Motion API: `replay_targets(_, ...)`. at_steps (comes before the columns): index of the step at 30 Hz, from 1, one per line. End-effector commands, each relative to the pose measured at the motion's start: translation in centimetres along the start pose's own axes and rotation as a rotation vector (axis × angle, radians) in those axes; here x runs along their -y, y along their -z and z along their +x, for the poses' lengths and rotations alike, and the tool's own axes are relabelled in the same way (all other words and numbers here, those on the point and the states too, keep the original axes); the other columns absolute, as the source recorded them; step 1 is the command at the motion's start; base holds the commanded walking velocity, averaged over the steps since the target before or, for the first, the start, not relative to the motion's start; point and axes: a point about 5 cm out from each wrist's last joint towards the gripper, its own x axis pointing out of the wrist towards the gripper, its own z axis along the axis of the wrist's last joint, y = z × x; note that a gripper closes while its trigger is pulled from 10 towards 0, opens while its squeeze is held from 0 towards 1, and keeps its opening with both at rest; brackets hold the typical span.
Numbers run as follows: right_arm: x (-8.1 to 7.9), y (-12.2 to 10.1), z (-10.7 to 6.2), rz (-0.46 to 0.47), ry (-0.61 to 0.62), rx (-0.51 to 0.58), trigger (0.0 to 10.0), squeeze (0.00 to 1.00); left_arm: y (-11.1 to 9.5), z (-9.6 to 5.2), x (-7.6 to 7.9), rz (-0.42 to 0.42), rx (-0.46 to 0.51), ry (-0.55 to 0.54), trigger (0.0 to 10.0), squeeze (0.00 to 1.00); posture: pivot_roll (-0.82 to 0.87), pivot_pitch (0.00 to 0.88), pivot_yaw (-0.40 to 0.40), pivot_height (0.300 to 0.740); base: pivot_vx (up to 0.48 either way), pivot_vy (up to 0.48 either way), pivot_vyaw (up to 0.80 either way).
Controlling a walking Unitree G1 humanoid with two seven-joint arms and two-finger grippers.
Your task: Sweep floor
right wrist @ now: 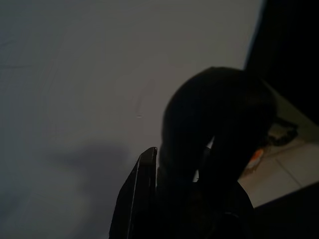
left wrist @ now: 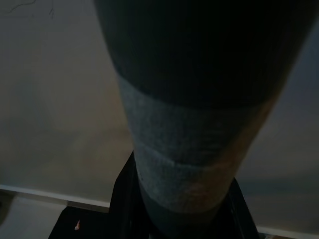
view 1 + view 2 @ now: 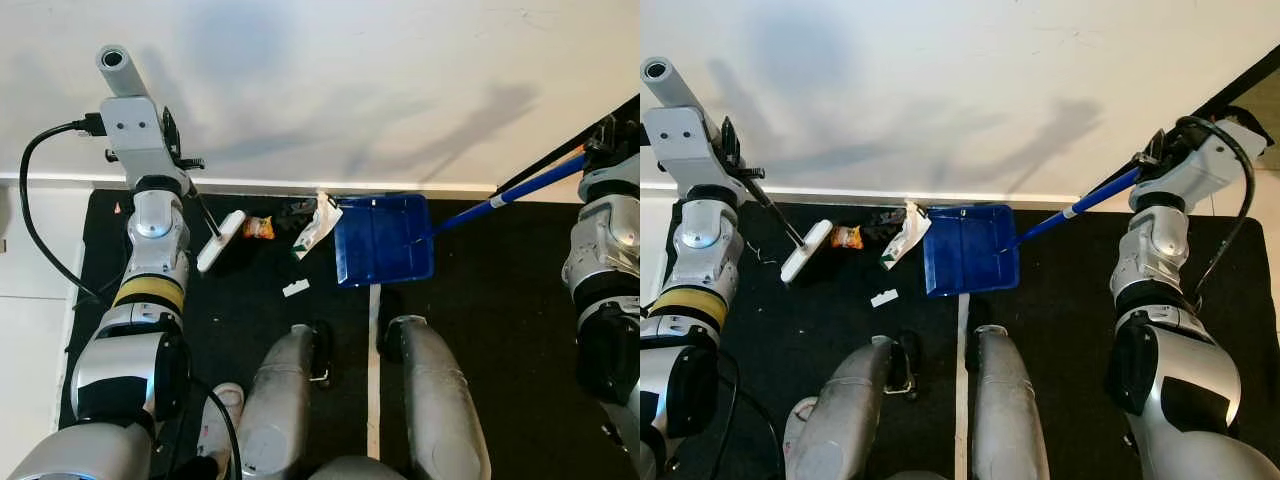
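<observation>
Blue dustpan (image 3: 968, 248) beside litter (image 3: 902, 235); left wrist view perhaps broomstick (image 2: 199, 124).

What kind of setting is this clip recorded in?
Most likely a room in a home, at the foot of a plain white wall: a white baseboard meets a dark mat, where a blue dustpan sits beside scattered wrappers.

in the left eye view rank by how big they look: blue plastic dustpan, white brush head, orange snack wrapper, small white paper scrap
1. blue plastic dustpan
2. white brush head
3. orange snack wrapper
4. small white paper scrap

The wrapper and scrap look close in size, so their order is unsure.
</observation>
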Motion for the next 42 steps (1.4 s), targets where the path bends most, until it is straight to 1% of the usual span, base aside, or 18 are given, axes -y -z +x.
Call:
replay_targets(1,2.0,0.9,-0.7,-0.164,0.014,-0.052,10.0,0.0,0.2,-0.2,-0.7,0.043,0.004,-0.011,10.0,0.0,0.07,0.499,0.004,0.731,0.0,0.0,0.0)
replay_targets(2,1.4,0.8,-0.5,-0.202,-0.008,-0.056,10.0,0.0,0.2,-0.1,-0.6,0.046,-0.001,-0.015,10.0,0.0,0.06,0.502,0.001,0.731,0.0,0.0,0.0)
replay_targets(3,1.4,0.8,-0.5,-0.202,-0.008,-0.056,10.0,0.0,0.2,-0.1,-0.6,0.046,-0.001,-0.015,10.0,0.0,0.06,0.502,0.001,0.731,0.0,0.0,0.0)
replay_targets(6,0.3,1.0,-0.5,-0.215,-0.042,-0.063,10.0,0.0,0.3,0.0,-0.3,0.043,-0.006,-0.018,10.0,0.0,0.05,0.497,-0.003,0.731,0.0,0.0,0.0)
replay_targets(11,-3.6,1.3,-0.5,-0.235,-0.122,-0.044,10.0,0.0,0.0,0.2,0.5,0.036,-0.006,-0.017,10.0,0.0,0.05,0.482,-0.017,0.731,0.0,0.0,0.0)
replay_targets(13,-3.9,1.3,-0.5,-0.236,-0.127,-0.041,10.0,0.0,0.0,0.3,0.5,0.037,-0.006,-0.017,10.0,0.0,0.05,0.482,-0.017,0.731,0.0,0.0,0.0)
replay_targets(16,-6.5,1.2,-0.9,-0.242,-0.161,0.012,10.0,0.0,-0.1,0.4,0.8,0.026,-0.005,-0.022,10.0,0.0,0.04,0.484,-0.028,0.731,0.0,0.0,0.0)
replay_targets(18,-6.5,1.2,-0.9,-0.242,-0.161,0.012,10.0,0.0,-0.1,0.4,0.8,0.026,-0.005,-0.022,10.0,0.0,0.04,0.484,-0.028,0.731,0.0,0.0,0.0)
replay_targets(20,-7.4,1.5,-1.5,-0.221,-0.138,0.036,10.0,0.0,0.0,0.3,1.0,0.019,-0.007,-0.022,10.0,0.0,0.02,0.486,-0.035,0.731,0.0,0.0,0.0)
replay_targets(22,-7.4,1.5,-1.5,-0.221,-0.138,0.036,10.0,0.0,0.0,0.3,1.0,0.019,-0.007,-0.022,10.0,0.0,0.02,0.486,-0.035,0.731,0.0,0.0,0.0)
replay_targets(23,-7.8,2.2,-2.6,-0.189,-0.09,0.054,10.0,0.0,0.1,0.2,1.7,0.006,-0.008,-0.016,10.0,0.0,0.01,0.49,-0.037,0.731,0.0,0.0,0.0)
replay_targets(24,-7.8,2.2,-2.6,-0.189,-0.09,0.054,10.0,0.0,0.1,0.2,1.7,0.006,-0.008,-0.016,10.0,0.0,0.01,0.49,-0.037,0.731,0.0,0.0,0.0)
replay_targets(25,-7.8,2.7,-3.3,-0.161,-0.067,0.055,10.0,0.0,0.1,0.1,2.1,-0.005,-0.009,-0.015,10.0,0.0,0.01,0.489,-0.035,0.731,0.0,0.0,0.0)
replay_targets(28,-7.5,3.3,-4.0,-0.125,-0.024,0.049,10.0,0.0,0.1,0.1,2.7,-0.021,-0.01,-0.015,10.0,0.0,0.02,0.488,-0.033,0.731,0.0,0.0,0.0)
replay_targets(29,-7.0,3.4,-4.2,-0.107,0.009,0.045,10.0,0.0,0.0,0.1,2.9,-0.032,-0.01,-0.015,10.0,0.0,0.02,0.485,-0.027,0.731,0.0,0.0,0.0)
replay_targets(32,-5.5,3.3,-3.9,-0.079,0.106,0.046,10.0,0.0,-0.3,0.3,3.2,-0.06,-0.007,-0.014,10.0,0.0,0.02,0.484,-0.02,0.731,0.0,0.0,0.0)
replay_targets(35,-4.8,2.4,-3.3,-0.075,0.152,0.077,10.0,0.0,-0.4,0.4,3.4,-0.065,-0.006,0.001,10.0,0.0,0.02,0.484,-0.013,0.731,0.0,0.0,0.0)
replay_targets(42,-5.1,2.2,-3.2,-0.104,0.125,0.096,10.0,0.0,-0.1,0.2,3.7,-0.057,-0.015,0.016,10.0,0.0,0.01,0.489,-0.015,0.731,0.0,0.0,0.0)
